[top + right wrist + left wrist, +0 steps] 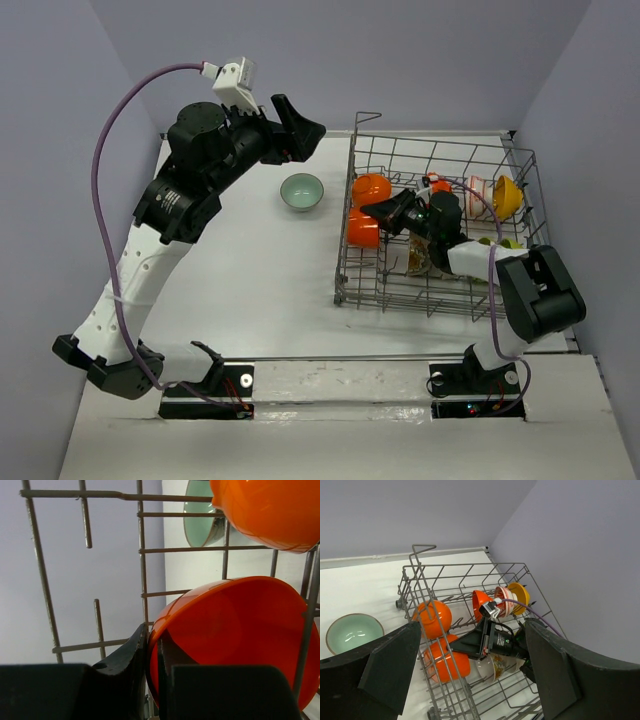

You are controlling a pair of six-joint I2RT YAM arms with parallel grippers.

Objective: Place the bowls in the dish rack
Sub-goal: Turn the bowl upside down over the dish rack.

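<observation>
The dish rack (pixel 345 285) stands on the right half of the table. Inside it my right gripper (pixel 372 211) is shut on the rim of a red-orange bowl (pixel 362 230) by the rack's left wall. In the right wrist view the rim sits pinched between the fingers (pixel 125 660) of that gripper (pixel 152 640), and the bowl (pixel 235 630) fills the frame's lower right. A second orange bowl (pixel 371 188) stands just behind it. A pale teal bowl (pixel 302 191) rests upright on the table left of the rack. My left gripper (pixel 300 125) hangs open and empty above the table's back.
A white bowl with red pattern (pixel 478 190) and a yellow bowl (pixel 508 197) stand at the rack's back right; lime green bowls (pixel 500 243) lie near my right arm. A white flowered bowl (pixel 495 667) sits under the right wrist. Grey walls enclose the table.
</observation>
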